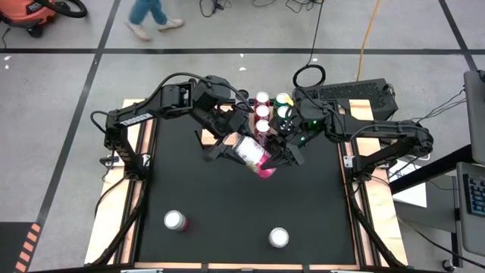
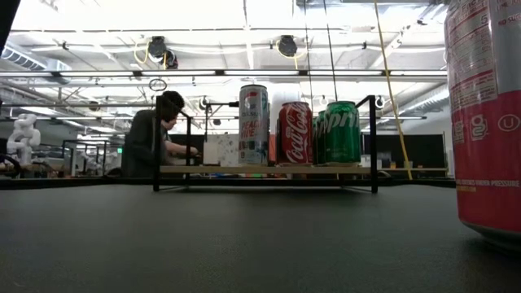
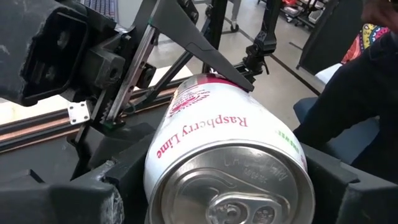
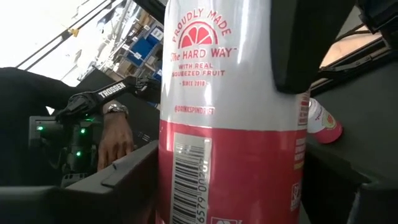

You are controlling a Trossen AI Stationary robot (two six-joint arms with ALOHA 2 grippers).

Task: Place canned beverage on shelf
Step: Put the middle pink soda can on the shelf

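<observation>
Can (image 1: 252, 152) hangs gripped between both end effectors, left (image 1: 227, 149) and right (image 1: 282, 157), fingertips hidden.

Seated person (image 2: 151, 138) behind table; orange vacuum (image 1: 34, 14).

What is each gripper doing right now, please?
Left gripper: closed on the pink can.
Right gripper: closed on the same can.

Robotics lab: exposed ceiling ducts (image 2: 285, 45), taped concrete floor (image 1: 61, 91), person at bench (image 2: 151, 134).
</observation>
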